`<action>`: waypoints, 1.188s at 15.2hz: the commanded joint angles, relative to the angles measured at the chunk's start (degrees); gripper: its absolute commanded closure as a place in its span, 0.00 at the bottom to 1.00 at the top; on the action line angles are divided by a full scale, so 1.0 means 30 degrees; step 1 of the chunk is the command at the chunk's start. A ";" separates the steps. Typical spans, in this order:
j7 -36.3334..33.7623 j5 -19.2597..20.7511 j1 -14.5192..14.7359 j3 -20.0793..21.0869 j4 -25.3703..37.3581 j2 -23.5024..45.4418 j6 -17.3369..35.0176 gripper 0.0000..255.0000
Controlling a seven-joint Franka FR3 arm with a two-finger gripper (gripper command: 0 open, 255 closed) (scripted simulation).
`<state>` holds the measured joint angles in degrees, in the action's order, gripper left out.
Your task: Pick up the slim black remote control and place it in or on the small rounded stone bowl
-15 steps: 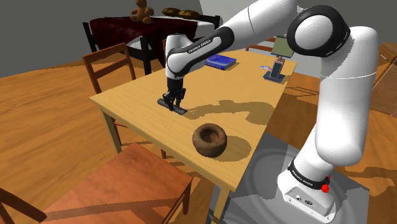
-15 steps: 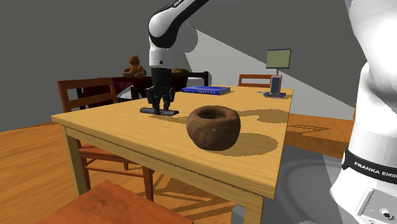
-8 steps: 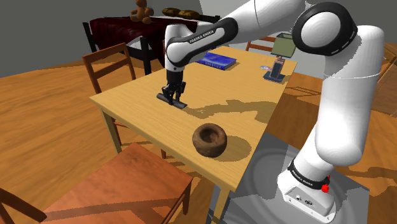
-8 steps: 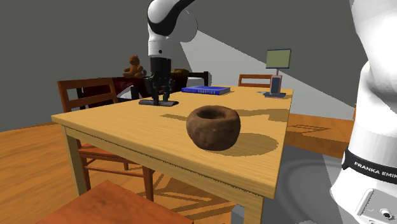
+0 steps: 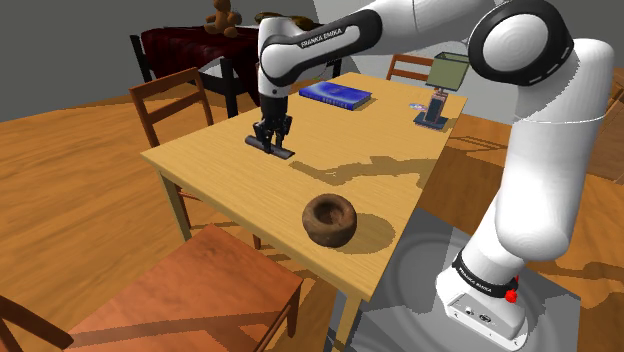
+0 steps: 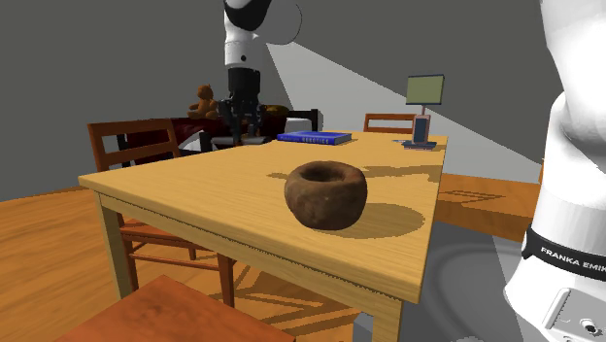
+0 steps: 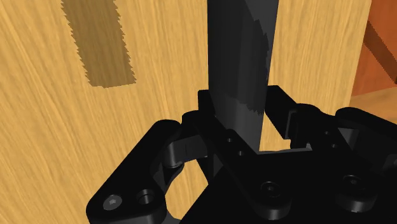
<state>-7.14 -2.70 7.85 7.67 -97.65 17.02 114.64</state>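
Note:
My black gripper (image 5: 270,142) is shut on the slim black remote (image 5: 283,152) and holds it level a little above the wooden table (image 5: 215,165). In the wrist view the remote (image 7: 238,57) runs out from between the two fingers of the gripper (image 7: 242,109), and its shadow lies on the wood below. The rounded brown stone bowl (image 5: 325,236) stands near the table's front edge, well apart from the gripper. In the second exterior view the gripper (image 6: 243,131) hangs behind and to the left of the bowl (image 6: 326,210).
A blue book (image 5: 336,95) lies at the table's far side, with a small lamp further right. Wooden chairs stand at the far left (image 5: 170,100) and at the near edge (image 5: 180,300). A dark bed with a teddy bear (image 5: 222,17) is behind.
The gripper has risen with the remote clasped in it, lifting it off the table and carrying it slightly toward the far side. The bowl has not moved.

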 commanded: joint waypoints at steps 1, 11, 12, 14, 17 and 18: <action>-0.0004 -0.0010 -0.0017 -0.0001 0.0303 -0.0154 -0.0460 1.00; -0.0133 -0.0023 -0.0025 0.0016 0.2272 -0.0592 -0.2861 1.00; -0.0144 -0.0023 -0.0025 0.0017 0.2450 -0.0609 -0.3055 1.00; -0.0325 -0.0217 0.0067 0.0151 0.0287 -0.2147 -0.2402 1.00; -0.0612 -0.0538 0.0247 0.0370 -0.2612 -0.4323 -0.1632 1.00; -0.0713 -0.0654 0.0318 0.0448 -0.3505 -0.5024 -0.1424 1.00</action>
<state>-8.95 -4.33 8.59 8.78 -105.35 4.08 109.60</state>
